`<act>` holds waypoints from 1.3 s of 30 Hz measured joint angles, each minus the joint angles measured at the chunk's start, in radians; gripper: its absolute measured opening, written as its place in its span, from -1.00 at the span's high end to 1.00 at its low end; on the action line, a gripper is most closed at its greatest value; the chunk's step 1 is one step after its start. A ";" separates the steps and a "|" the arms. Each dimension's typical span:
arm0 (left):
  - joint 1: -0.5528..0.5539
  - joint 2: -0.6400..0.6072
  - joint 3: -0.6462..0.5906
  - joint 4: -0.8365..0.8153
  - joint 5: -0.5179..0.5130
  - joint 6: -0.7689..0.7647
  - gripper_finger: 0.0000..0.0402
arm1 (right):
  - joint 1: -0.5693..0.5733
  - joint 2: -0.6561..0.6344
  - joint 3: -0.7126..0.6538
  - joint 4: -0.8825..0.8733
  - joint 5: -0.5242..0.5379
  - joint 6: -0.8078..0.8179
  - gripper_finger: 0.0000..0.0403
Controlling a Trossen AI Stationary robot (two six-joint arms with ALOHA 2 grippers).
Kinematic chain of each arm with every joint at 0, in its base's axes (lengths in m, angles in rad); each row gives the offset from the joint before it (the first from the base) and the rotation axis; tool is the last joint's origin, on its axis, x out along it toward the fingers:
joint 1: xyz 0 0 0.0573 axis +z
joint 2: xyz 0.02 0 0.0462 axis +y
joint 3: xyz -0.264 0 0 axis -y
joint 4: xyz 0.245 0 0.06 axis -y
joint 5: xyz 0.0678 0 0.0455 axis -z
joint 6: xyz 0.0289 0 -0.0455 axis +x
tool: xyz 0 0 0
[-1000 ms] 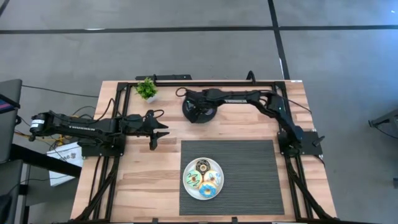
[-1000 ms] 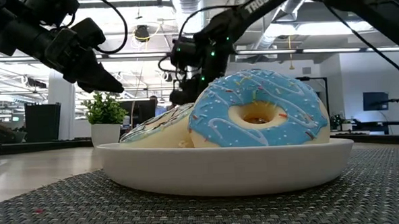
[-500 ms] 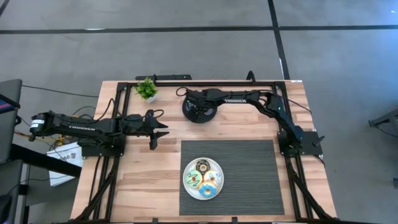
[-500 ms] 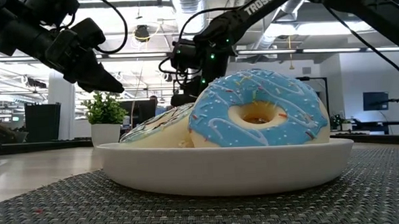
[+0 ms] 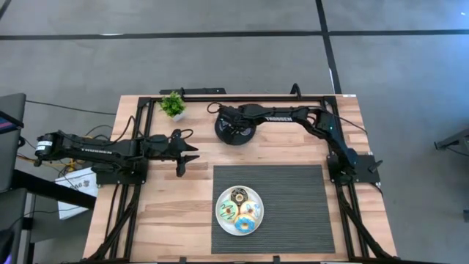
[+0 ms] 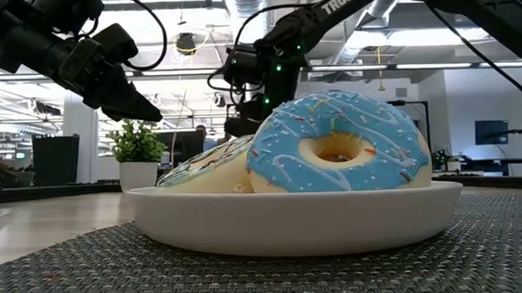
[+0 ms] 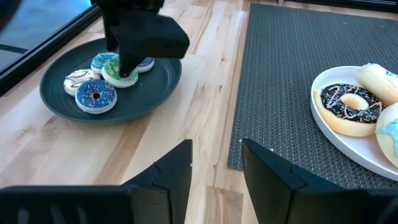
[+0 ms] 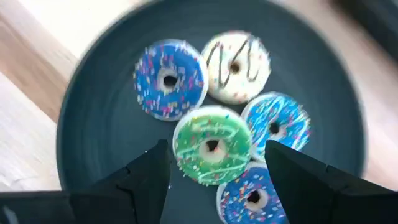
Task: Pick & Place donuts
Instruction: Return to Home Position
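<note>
Several mini donuts lie on the black plate [image 8: 93, 137] at the table's far middle: green [image 8: 211, 146], dark blue [image 8: 168, 79], cream [image 8: 236, 65] and light blue [image 8: 277, 124]. My right gripper [image 8: 217, 174] hovers open over them, pointing down, its fingers on either side of the green mini without touching it; it also shows in the high view [image 5: 233, 126]. Larger donuts rest on the white plate [image 5: 218, 205], among them a blue one [image 6: 336, 143] and a brown one [image 7: 348, 102]. My left gripper [image 5: 187, 158] is open and empty, above the table's left part.
The white plate stands on a dark ribbed mat [image 5: 293, 205] at the table's near middle. A small potted plant [image 5: 173, 105] stands at the far left. A black frame runs along the table's far and side edges. Bare wood lies between the two plates.
My right gripper has shifted a little above the black plate. The donuts lie where they were.
</note>
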 joint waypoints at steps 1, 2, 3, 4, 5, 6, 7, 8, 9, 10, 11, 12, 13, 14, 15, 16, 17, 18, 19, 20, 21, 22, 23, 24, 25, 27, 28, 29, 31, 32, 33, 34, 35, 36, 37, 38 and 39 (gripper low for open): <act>0.000 0.000 0.000 0.000 0.000 0.000 0.35 | 0.003 -0.004 0.002 0.001 0.012 -0.005 -0.24; 0.000 0.000 0.000 0.000 0.000 0.000 0.35 | 0.005 -0.010 0.001 -0.014 0.020 -0.010 -0.24; 0.000 0.000 0.000 0.000 0.000 -0.001 0.35 | 0.008 -0.018 -0.001 -0.043 0.033 -0.013 -0.24; 0.000 0.000 0.000 0.000 0.000 -0.001 0.35 | 0.009 -0.023 -0.001 -0.058 0.049 -0.016 -0.24; 0.000 0.000 0.000 0.000 -0.004 -0.001 0.35 | 0.014 -0.028 0.001 -0.067 0.055 -0.025 -0.24; 0.000 0.000 0.000 0.000 -0.006 -0.001 0.35 | 0.017 -0.041 0.000 -0.109 0.057 -0.036 -0.24; 0.000 0.000 0.000 0.000 -0.006 -0.001 0.35 | 0.025 -0.060 -0.004 -0.173 0.060 -0.047 -0.24; 0.000 0.000 0.000 -0.002 -0.005 -0.002 0.35 | 0.037 -0.077 -0.007 -0.208 0.071 -0.054 -0.24; 0.000 0.000 0.000 -0.005 -0.005 -0.002 0.35 | 0.051 -0.100 -0.018 -0.210 0.085 -0.055 -0.24; 0.000 0.000 0.000 -0.005 -0.005 -0.003 0.35 | 0.067 -0.131 -0.042 -0.220 0.098 -0.055 -0.24; -0.001 0.000 0.000 -0.003 -0.004 -0.010 0.35 | 0.086 -0.166 -0.073 -0.234 0.114 -0.058 -0.24; -0.001 0.000 0.000 -0.001 -0.004 -0.022 0.35 | 0.104 -0.201 -0.105 -0.217 0.126 -0.061 -0.24; -0.001 0.000 0.000 -0.001 -0.005 -0.038 0.35 | 0.121 -0.239 -0.143 -0.187 0.129 -0.062 -0.24; -0.001 0.000 0.000 -0.001 -0.005 -0.051 0.35 | 0.141 -0.282 -0.187 -0.172 0.129 -0.062 -0.24; -0.001 0.000 0.000 -0.001 -0.005 -0.060 0.35 | 0.159 -0.324 -0.236 -0.151 0.127 -0.061 -0.23; -0.001 0.000 0.001 0.000 -0.005 -0.065 0.35 | 0.177 -0.370 -0.290 -0.116 0.117 -0.055 -0.22; 0.000 0.000 0.001 0.002 -0.006 -0.074 0.35 | 0.196 -0.413 -0.346 -0.086 0.103 -0.049 -0.20; 0.000 0.000 0.001 0.005 -0.010 -0.087 0.35 | 0.216 -0.459 -0.407 -0.054 0.082 -0.037 -0.18; 0.001 0.000 0.001 0.009 -0.019 -0.105 0.35 | 0.237 -0.505 -0.471 -0.032 0.063 -0.026 -0.14; 0.001 0.000 0.001 0.014 -0.029 -0.122 0.35 | 0.259 -0.551 -0.537 -0.009 0.055 -0.010 -0.09; 0.001 0.000 0.001 0.023 -0.032 -0.128 0.36 | 0.282 -0.594 -0.600 0.030 0.053 0.010 -0.05; 0.000 0.000 0.002 0.026 -0.029 -0.128 0.38 | 0.308 -0.639 -0.666 0.067 0.055 0.033 0.01; -0.001 0.000 0.002 0.025 -0.022 -0.123 0.41 | 0.332 -0.681 -0.730 0.091 0.058 0.058 0.06; -0.005 0.000 -0.002 0.026 -0.014 -0.115 0.46 | 0.354 -0.719 -0.790 0.131 0.058 0.086 0.11; -0.010 0.000 -0.009 0.035 -0.005 -0.106 0.51 | 0.376 -0.753 -0.843 0.173 0.058 0.121 0.17; -0.020 0.000 -0.041 0.102 -0.002 -0.092 0.66 | 0.415 -0.817 -0.937 0.224 0.058 0.189 0.26; -0.025 -0.003 -0.061 0.158 -0.001 -0.083 0.75 | 0.434 -0.842 -0.974 0.247 0.059 0.221 0.31; -0.029 -0.013 -0.084 0.210 0.008 -0.075 0.85 | 0.451 -0.863 -1.006 0.263 0.059 0.252 0.35; -0.036 -0.034 -0.125 0.300 0.027 -0.071 0.95 | 0.480 -0.896 -1.051 0.268 0.060 0.316 0.41; -0.040 -0.052 -0.144 0.320 0.028 -0.071 0.96 | 0.492 -0.905 -1.064 0.269 0.060 0.343 0.44; -0.043 -0.075 -0.156 0.317 0.028 -0.071 0.97 | 0.501 -0.911 -1.075 0.273 0.060 0.365 0.46; -0.045 -0.098 -0.160 0.302 0.025 -0.071 0.98 | 0.509 -0.915 -1.085 0.273 0.060 0.373 0.48; -0.047 -0.128 -0.161 0.273 0.018 -0.073 0.99 | 0.515 -0.914 -1.091 0.271 0.061 0.370 0.49; -0.049 -0.160 -0.161 0.246 0.013 -0.076 0.99 | 0.519 -0.908 -1.094 0.268 0.061 0.352 0.50; -0.052 -0.198 -0.161 0.216 0.009 -0.078 0.99 | 0.521 -0.901 -1.096 0.265 0.061 0.321 0.51; -0.058 -0.233 -0.161 0.191 0.009 -0.078 0.99 | 0.521 -0.894 -1.096 0.256 0.061 0.288 0.51; -0.065 -0.265 -0.160 0.167 0.006 -0.077 1.00 | 0.520 -0.882 -1.096 0.255 0.061 0.256 0.51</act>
